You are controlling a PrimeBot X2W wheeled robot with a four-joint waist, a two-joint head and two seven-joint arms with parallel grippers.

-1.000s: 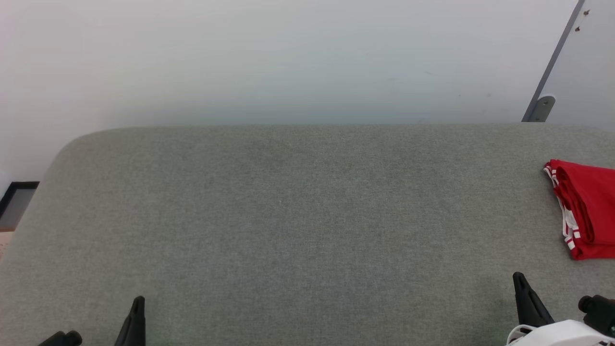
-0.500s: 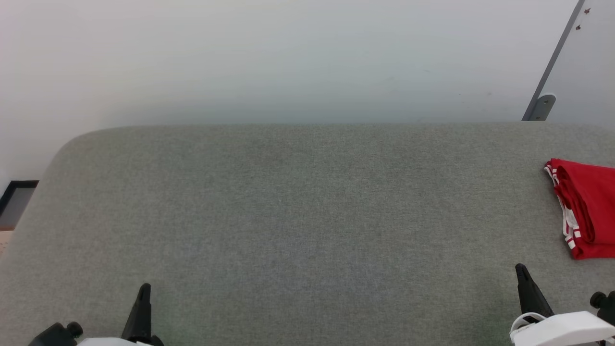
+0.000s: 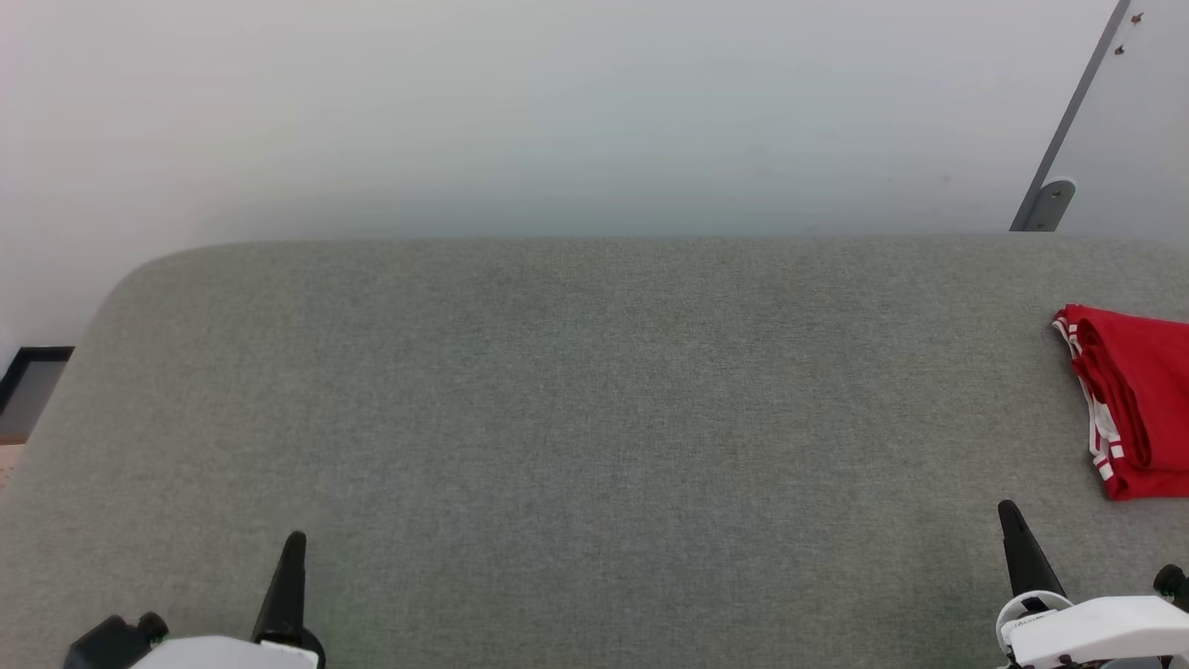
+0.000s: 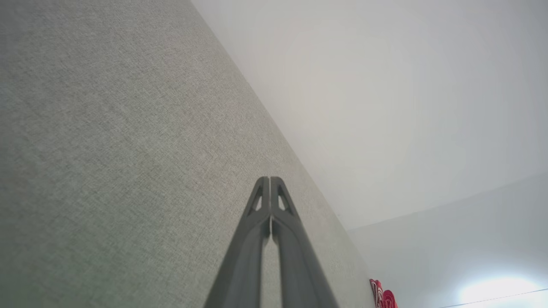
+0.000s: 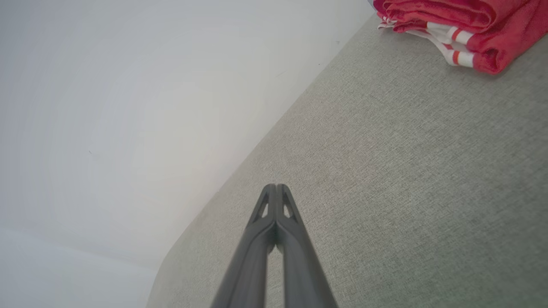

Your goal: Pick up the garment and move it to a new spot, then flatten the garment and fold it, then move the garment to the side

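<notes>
The garment (image 3: 1133, 409) lies folded at the right edge of the counter (image 3: 594, 418), so the move aside looks finished. Over the counter's near side, the left hand (image 3: 295, 541) and the right hand (image 3: 1007, 509) are each pressed together and empty. The next move, I judge, is simply to keep clear.

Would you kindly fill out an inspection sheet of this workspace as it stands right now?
Surface: table, grey woven fabric top.
Job's things: garment, red with white striped trim, folded, lying at the head view's right edge, apart from both grippers.
Clutter: nothing seen.
Grippers: left gripper and right gripper, both shut, holding nothing.
Cables: white loop at the right wrist, possibly a cable.
Surroundings: pale wall; grey bracket; dark frame.
</notes>
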